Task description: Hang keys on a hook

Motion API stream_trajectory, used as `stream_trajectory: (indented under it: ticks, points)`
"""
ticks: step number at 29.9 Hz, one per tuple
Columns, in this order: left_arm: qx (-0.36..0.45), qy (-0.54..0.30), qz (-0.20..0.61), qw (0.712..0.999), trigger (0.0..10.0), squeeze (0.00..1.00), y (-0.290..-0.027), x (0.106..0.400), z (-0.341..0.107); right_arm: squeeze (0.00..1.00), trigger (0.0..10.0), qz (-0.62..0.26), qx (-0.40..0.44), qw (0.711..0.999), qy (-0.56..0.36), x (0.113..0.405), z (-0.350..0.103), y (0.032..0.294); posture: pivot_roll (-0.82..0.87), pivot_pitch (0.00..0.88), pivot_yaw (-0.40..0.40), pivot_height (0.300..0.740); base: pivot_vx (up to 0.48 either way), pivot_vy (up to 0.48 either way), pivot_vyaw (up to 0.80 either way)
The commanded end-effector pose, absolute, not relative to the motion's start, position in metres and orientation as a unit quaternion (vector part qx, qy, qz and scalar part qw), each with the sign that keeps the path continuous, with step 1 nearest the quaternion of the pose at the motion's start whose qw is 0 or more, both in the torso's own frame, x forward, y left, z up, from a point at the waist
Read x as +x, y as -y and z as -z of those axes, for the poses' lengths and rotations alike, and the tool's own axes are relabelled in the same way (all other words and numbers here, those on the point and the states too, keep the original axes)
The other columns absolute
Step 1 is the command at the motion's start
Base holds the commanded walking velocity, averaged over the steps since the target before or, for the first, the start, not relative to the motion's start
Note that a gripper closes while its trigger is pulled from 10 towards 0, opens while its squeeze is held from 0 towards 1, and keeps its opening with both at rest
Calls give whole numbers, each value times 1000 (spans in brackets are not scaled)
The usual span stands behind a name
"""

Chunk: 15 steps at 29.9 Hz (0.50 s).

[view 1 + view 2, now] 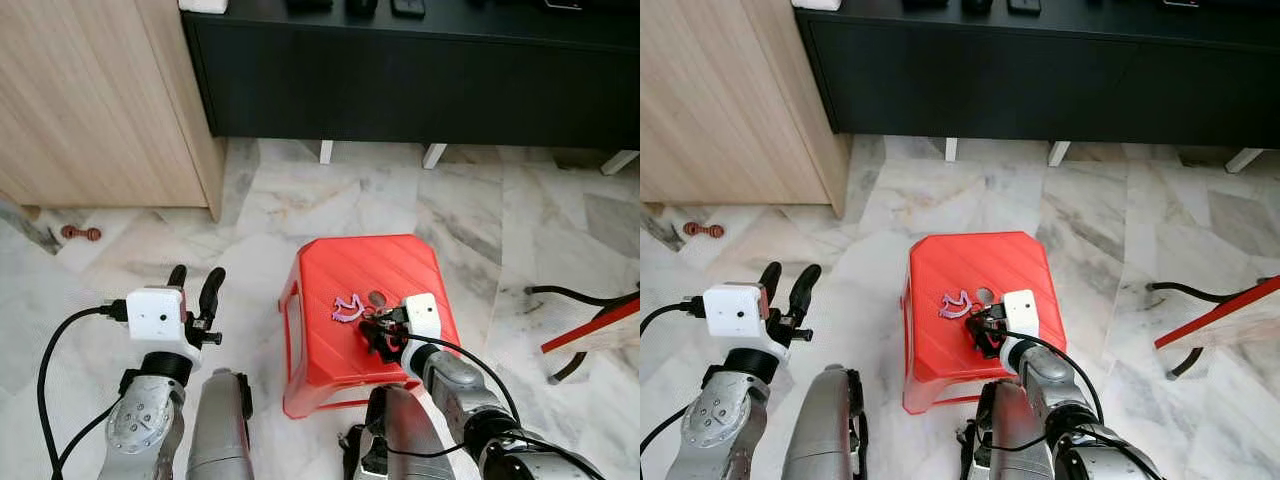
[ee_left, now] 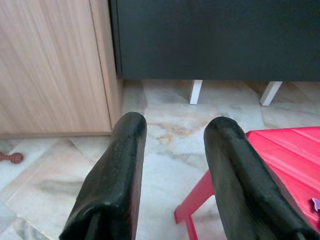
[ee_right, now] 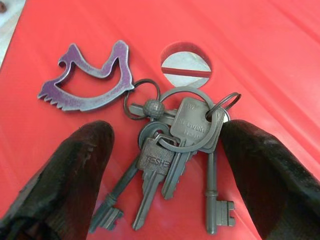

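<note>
- Black cabinet (image 1: 420, 80): I see it on white legs along the far side of the room, with small dark items on its top too cut off to identify.
- Wooden cupboard (image 1: 90, 110): it stands to the far left, its corner meeting the marble floor (image 1: 300, 200).
- Red stool (image 1: 340, 270): plastic and ribbed, it stands on the floor directly ahead of me, with a round hole (image 3: 186, 65) in its seat.
- Red bar (image 1: 590, 330): it lies tilted at the right edge, beside the black curved legs of the same piece of furniture.
- Left gripper (image 1: 195, 290): I hold it raised over the floor to the left of the stool, fingers (image 2: 117, 185) parted with a clear gap, grasping nothing and touching nothing.
- Right gripper (image 1: 378, 332): lowered onto the stool seat near its front right part, fingers (image 3: 65, 175) spread wide, one on each side of the bunch. I cannot tell whether the pads touch the metal; nothing is lifted.
- Keys (image 3: 170, 160): the bunch lies flat on the seat between the right fingers, several keys on linked rings, just beside the hole.
- Purple bird-shaped fob (image 3: 87, 80): joined to the rings, it lies flat on the seat beyond the fingertips, outside the gap.
- Small reddish object (image 1: 80, 233): it sits on the floor by the cupboard, too small to identify.
</note>
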<state>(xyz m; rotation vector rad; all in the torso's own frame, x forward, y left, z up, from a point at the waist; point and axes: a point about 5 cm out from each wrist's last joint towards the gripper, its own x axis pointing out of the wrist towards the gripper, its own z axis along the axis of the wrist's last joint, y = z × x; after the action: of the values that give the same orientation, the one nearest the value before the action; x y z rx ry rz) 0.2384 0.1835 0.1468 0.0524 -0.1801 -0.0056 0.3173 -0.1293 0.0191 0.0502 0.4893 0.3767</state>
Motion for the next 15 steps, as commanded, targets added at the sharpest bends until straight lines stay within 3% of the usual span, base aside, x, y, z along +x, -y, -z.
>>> stream_trajectory:
  ticks: [1, 15]
  points:
    - [23, 81, 7, 996, 10000, 0, -180, 235, -144, 0, 0, -177, 26, 945, -274, 307, -6, 134, 234, 334, -141, 608, 0, 0, 0]
    - [18, 76, 16, 997, 10000, 0, -177, 242, -143, 0, 0, -169, 27, 943, -286, 303, -1, 137, 225, 321, -139, 608, 0, 0, 0]
